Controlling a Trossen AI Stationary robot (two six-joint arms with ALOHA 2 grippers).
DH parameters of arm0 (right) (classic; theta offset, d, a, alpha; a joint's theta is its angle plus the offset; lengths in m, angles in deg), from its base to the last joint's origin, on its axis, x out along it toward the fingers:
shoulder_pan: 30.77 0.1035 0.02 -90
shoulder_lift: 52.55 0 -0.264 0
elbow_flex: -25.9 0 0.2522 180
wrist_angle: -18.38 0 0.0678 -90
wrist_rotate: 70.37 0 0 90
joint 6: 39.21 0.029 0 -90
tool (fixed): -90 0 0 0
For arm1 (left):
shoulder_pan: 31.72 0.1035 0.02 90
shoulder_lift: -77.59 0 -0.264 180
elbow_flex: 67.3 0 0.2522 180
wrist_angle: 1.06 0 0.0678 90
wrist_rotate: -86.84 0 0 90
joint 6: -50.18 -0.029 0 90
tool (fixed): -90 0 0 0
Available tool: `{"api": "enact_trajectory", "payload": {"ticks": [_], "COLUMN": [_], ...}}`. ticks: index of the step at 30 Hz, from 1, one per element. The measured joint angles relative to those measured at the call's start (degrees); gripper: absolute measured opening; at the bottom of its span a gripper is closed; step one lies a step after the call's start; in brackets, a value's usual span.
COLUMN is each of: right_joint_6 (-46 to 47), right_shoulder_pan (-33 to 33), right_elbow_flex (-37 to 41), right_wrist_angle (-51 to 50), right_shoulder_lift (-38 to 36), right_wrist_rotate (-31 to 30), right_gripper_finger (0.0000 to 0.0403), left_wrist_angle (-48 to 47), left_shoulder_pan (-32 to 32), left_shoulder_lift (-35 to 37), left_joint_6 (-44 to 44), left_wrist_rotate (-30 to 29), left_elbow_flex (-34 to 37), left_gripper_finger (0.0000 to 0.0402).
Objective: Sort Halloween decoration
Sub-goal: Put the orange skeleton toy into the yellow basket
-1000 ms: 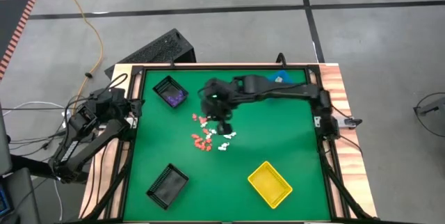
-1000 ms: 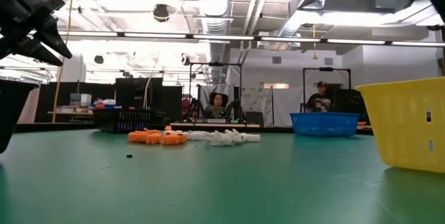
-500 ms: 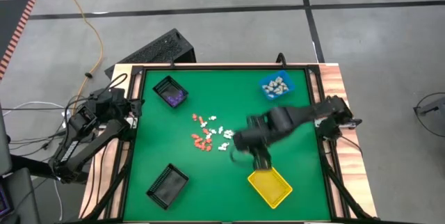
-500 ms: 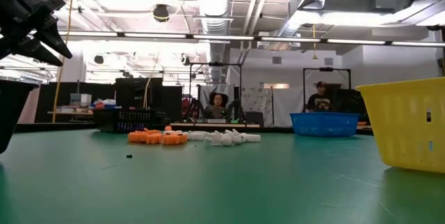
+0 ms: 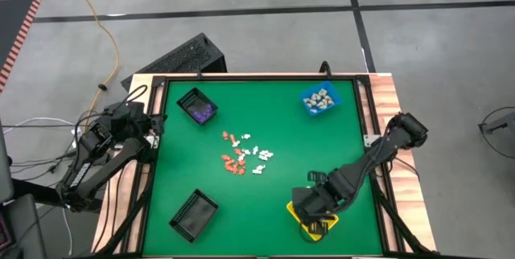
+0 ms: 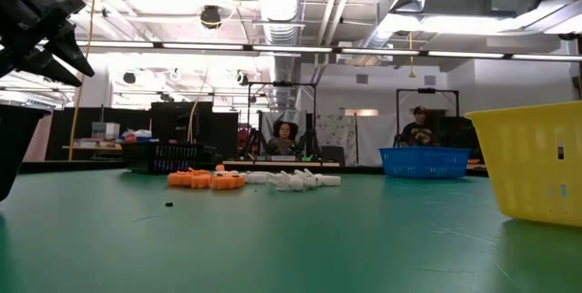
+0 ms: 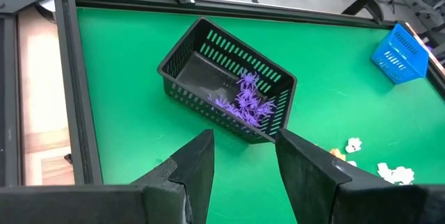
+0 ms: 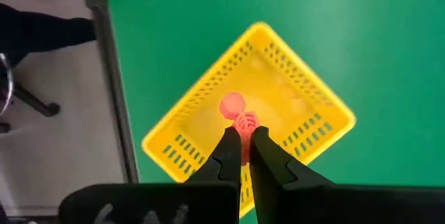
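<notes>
The Halloween decoration shows as a loose pile of tiny orange and white pieces lying on the green mat at mid-table. My right gripper hangs above the yellow bin near the front right, shut on one orange piece. My left gripper waits open beyond the table's left edge, facing a black bin that holds purple pieces. A blue bin at the far right holds beige pieces. My right gripper pinches the orange piece by its lower end between the two fingertips. The fingers point steeply down from above. The piece is lifted clear, its round end sticking out past the fingertips over the inside of the yellow bin.
A second black bin stands at the front left with nothing showing in it. A black frame borders the mat. Bare green mat lies between the pile and the bins. People sit at desks in the room beyond the far edge.
My right gripper has swung from above the pile at mid-table toward the near right corner, sinking and rolling as it went, and now hangs over the yellow bin. It stays shut on the orange piece.
</notes>
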Motion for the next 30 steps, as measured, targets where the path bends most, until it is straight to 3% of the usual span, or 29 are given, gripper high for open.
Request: {"api": "enact_trajectory", "payload": {"ticks": [6,12,24,30], "right_joint_6": [4.89,10.3,7.21,3.27], "right_shoulder_pan": [2.67,3.4,2.39,-0.4], "right_elbow_flex": [9.81,16.24,16.56,15.0], "right_wrist_angle": [9.04,14.0,13.84,13.36], "right_shoulder_lift": [-0.01,-0.01,-0.02,-5.28], "right_wrist_rotate": [0.16,0.15,0.2,-4.43], "right_gripper_finger": [0.0033,0.0089,0.0226,0.0243], "left_wrist_angle": [0.0,0.0,0.0,0.0], "left_shoulder_pan": [0.01,-0.01,0.01,-0.01], "left_shoulder_lift": [0.0,0.0,0.0,0.0], "left_joint_6": [-0.01,-0.01,0.05,0.1], "left_wrist_rotate": [0.0,-0.02,0.0,-0.01], "left_elbow_flex": [0.0,0.0,0.0,0.0], "left_gripper_finger": [0.0143,0.0143,0.0143,0.0143]}}
